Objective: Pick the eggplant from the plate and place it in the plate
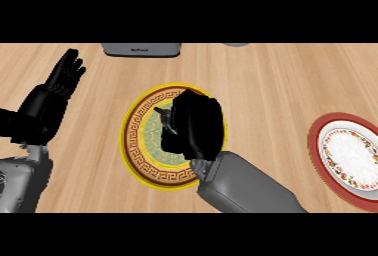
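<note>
Trouble for you lies in the hidden grip — the right hand (193, 125) covers the yellow plate (138, 150), curled over what seems the eggplant (164, 116), barely showing, so it could slip before reaching the red plate (319, 131).

Hidden and cut-off parts on the table

The right robot hand (193, 127) covers the middle of the yellow-rimmed plate (140, 150), so the eggplant cannot be made out, nor whether the fingers close on anything. The red-rimmed plate (319, 131) is cut by the right edge; a grey appliance (140, 49) and a small grey object (236, 44) by the far edge.
</note>
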